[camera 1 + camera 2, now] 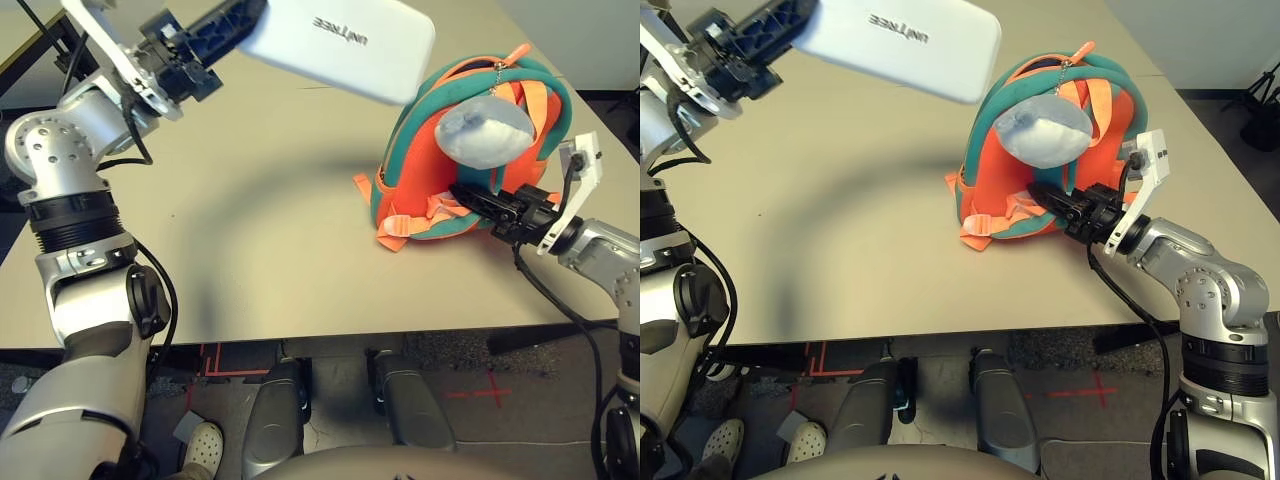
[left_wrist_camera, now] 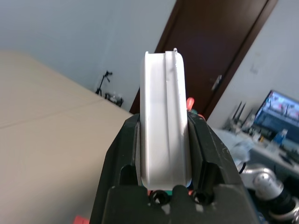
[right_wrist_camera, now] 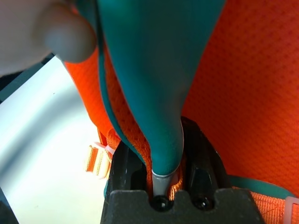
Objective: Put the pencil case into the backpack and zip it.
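black fingers (image 3: 196,154) pinching backpack (image 3: 247,84) teal trim (image 3: 163,84)

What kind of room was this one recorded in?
Probably an office or lab: a plain beige table, a dark wooden door, a lit monitor on a cluttered desk, and red tape marks on the floor.

Office or lab: monitor (image 2: 281,114), dark door (image 2: 211,51), tripod (image 2: 103,84), cluttered desk.

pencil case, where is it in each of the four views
Left eye view: pencil case top centre, raised above the table, held by the left end effector.
Right eye view: top, left of centre.
Left wrist view: centre, edge-on between the fingers.
Right wrist view: not in it.
Shared landmark: the backpack, beside the case's far end.
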Available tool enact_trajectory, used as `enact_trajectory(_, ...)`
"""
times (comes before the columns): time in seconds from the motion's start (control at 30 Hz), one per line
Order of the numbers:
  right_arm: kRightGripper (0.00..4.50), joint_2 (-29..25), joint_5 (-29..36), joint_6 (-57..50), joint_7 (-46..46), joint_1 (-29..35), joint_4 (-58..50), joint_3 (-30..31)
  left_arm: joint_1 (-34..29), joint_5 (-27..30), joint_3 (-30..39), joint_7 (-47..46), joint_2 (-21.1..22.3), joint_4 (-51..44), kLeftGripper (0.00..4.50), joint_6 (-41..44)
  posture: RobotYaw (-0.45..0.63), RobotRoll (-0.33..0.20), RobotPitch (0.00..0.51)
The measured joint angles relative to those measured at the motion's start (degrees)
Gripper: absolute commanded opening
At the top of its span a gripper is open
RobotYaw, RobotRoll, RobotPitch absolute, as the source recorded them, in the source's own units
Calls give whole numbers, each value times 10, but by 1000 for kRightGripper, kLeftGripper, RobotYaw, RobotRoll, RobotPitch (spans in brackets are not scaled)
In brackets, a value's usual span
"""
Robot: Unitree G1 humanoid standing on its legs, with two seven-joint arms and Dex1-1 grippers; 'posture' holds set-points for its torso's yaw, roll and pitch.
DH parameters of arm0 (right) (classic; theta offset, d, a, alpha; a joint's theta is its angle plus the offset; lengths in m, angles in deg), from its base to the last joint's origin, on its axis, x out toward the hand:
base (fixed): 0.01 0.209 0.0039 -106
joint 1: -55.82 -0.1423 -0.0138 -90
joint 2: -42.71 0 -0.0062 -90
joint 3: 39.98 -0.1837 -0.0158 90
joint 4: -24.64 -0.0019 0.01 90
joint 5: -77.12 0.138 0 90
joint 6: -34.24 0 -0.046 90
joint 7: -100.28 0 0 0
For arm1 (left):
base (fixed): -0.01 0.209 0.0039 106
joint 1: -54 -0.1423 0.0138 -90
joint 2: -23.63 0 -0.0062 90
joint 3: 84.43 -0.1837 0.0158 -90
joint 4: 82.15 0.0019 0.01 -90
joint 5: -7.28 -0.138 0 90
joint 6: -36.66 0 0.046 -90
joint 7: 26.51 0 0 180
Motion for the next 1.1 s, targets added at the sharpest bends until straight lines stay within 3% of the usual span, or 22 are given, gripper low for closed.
enact_trajectory(0.3,798,8,-26,12,6,-11,18,6,-2,-97,-104,79,-2,3,1345,-56,-160,0,134)
enact_trajectory(0.6,798,9,-35,13,19,-18,26,11,17,-184,-183,132,-46,27,1330,-124,-163,0,138)
enact_trajectory(0.87,798,16,-41,22,21,-19,27,14,23,-273,-209,100,-175,138,1328,-227,-167,0,136)
enact_trajectory(1.03,798,22,-48,32,21,-21,27,21,24,-301,-205,60,-221,171,1327,-275,-168,0,138)
enact_trajectory(1.1,798,27,-49,35,21,-22,27,22,24,-304,-195,39,-230,182,2073,-280,-167,0,141)
